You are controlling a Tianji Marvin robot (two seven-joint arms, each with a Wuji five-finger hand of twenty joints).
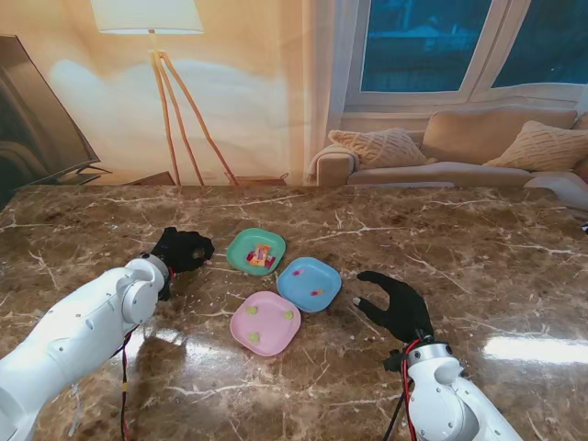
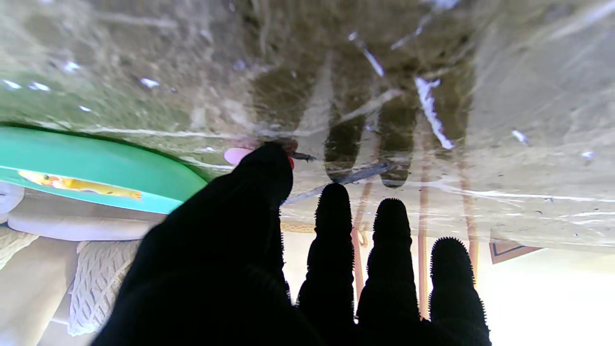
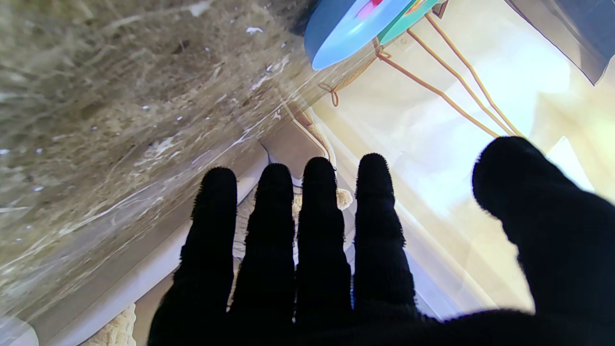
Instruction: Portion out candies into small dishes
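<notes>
- Tabletop (image 1: 478, 248): brown marble w/ white veins; three small dishes clustered near centre, edges touching or nearly so.
- Green dish (image 1: 256, 251), farthest from us: held a pile of mixed candies (image 1: 261, 256), red/yellow/orange.
- Blue dish (image 1: 310, 283), to the right of the green one & nearer to us: one or two small candies, pinkish; too small to tell more.
- Pink dish (image 1: 265, 322), nearest to us: three pale green candies (image 1: 253, 336) spread apart.
- Our left hand (image 1: 182, 250), black glove, sat just left of the green dish, low over the tabletop. Stand view showed it curled; wrist view showed three fingers (image 2: 390, 250) straight & side by side, thumb bent in w/ a small pink piece (image 2: 236, 154) and a red speck at its tip. We couldn't tell whether it pinched that piece or merely hid part of it.
- Green dish rim (image 2: 96, 168) also showed in left wrist view, beside the thumb.
- Our right hand (image 1: 397, 307) was released: fingers (image 3: 319, 230) straight, thumb splayed, holding nothing. It hovered right of the blue dish, apart from it.
- Blue dish edge (image 3: 346, 33) was seen in right wrist view, beyond the fingertips.
</notes>
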